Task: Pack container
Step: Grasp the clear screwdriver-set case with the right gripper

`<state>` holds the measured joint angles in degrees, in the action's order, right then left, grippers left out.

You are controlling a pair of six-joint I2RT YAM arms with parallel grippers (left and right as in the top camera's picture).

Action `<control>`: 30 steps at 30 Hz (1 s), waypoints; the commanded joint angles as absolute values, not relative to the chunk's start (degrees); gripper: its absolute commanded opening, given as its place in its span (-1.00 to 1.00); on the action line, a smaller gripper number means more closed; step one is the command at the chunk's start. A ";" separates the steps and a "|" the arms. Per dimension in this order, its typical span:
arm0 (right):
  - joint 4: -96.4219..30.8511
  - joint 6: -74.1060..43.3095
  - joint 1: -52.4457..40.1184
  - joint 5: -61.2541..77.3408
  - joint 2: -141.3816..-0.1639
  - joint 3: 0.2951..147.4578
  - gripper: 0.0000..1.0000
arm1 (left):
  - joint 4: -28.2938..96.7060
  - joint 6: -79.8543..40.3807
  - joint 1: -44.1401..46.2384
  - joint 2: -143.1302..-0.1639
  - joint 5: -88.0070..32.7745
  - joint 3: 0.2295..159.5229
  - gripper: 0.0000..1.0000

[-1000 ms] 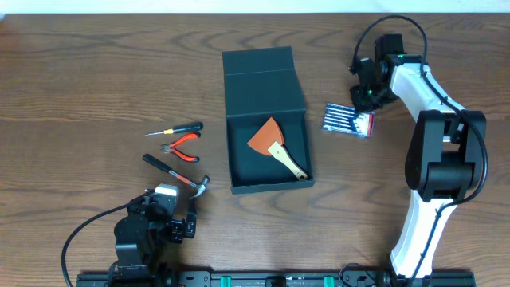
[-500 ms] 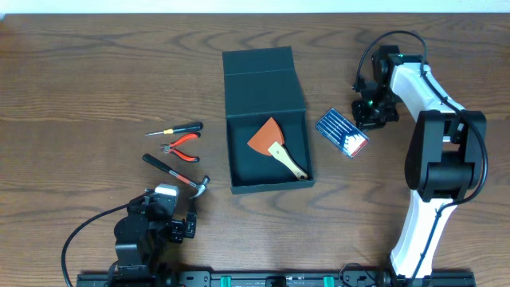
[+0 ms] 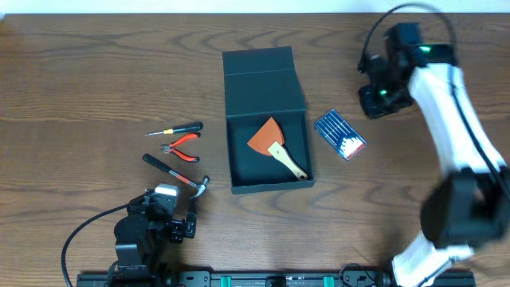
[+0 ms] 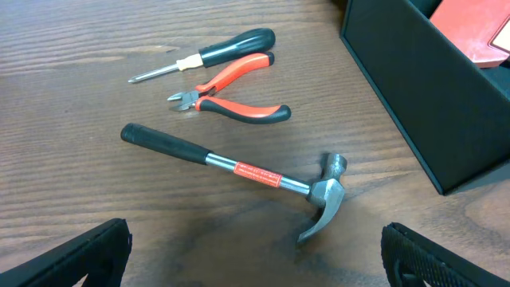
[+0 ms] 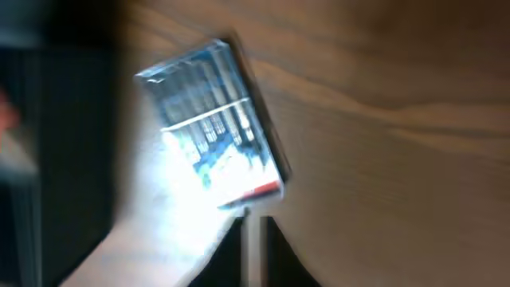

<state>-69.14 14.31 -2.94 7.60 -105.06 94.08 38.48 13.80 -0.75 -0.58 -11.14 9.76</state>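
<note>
From overhead, on the wood-grain table [image 3: 80, 64], the container [image 3: 267, 119], a matte dark square box with its flap lid folded back, sits well left of the right gripper [image 3: 381, 102] and ahead-right of the left gripper [image 3: 169, 211]. Inside it lies an orange wedge-shaped scraper [image 3: 275, 143] with a pale wooden handle. A flat blue packet [image 3: 340, 134] lies between the box and the right gripper, touching neither. That arm is motion-smeared, so its jaws cannot be judged. Ahead of the left gripper lie a hammer [image 3: 175, 171], pliers [image 3: 183, 147] and a screwdriver [image 3: 179, 128]. The left wrist view adds texture: the hammer's black rubbery grip, shiny steel shaft with a red label and a claw head, the pliers' red-and-black handles, and the screwdriver's black handle with a cream collar. The container's dark wall rises right of the gripper, whose fingers sit at both lower corners, spread wide and empty. The right wrist view is blurred: the glossy packet, showing rows of slender pieces, lies ahead-left, and the dark finger shapes at the bottom edge are too smeared to read.
</note>
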 commanded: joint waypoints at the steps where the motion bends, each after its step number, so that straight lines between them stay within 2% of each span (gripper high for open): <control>1: -71.42 25.19 -3.88 12.36 -98.87 94.59 -0.48 | 38.30 14.52 -1.10 -0.19 -10.66 9.26 0.97; 3: -71.81 26.30 -4.23 14.22 -97.65 94.45 -0.31 | 38.30 14.52 -1.10 -0.19 -10.66 9.26 0.97; 5: -71.83 27.27 -4.84 15.27 -97.62 94.32 0.05 | 38.30 14.52 -1.10 -0.19 -10.66 9.26 0.97; 7: -71.68 28.60 -5.82 15.25 -97.86 93.54 0.30 | 38.30 14.52 -1.10 -0.19 -10.66 9.26 0.97; 8: -71.48 29.08 -6.44 15.20 -98.06 93.03 0.49 | 38.30 14.55 -1.10 -0.19 -10.66 9.26 0.97; 10: -71.26 29.50 -7.38 14.81 -98.54 92.49 0.64 | 38.30 14.52 -1.10 -0.19 -10.66 9.26 0.97; 16: -68.45 29.45 -11.66 5.87 -100.62 89.21 0.79 | 38.30 14.55 -1.10 -0.19 -10.66 9.26 0.97; 19: -65.28 29.41 -13.61 0.10 -101.82 85.82 0.99 | 38.30 14.52 -1.10 -0.19 -10.66 9.26 0.97; 30: -59.13 29.23 -14.17 -2.26 -105.93 80.97 0.99 | 38.30 14.55 -1.10 -0.19 -10.66 9.26 0.97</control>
<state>-59.57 28.84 -14.28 -1.50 -104.62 81.32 38.48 13.80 -0.75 -0.58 -11.14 9.76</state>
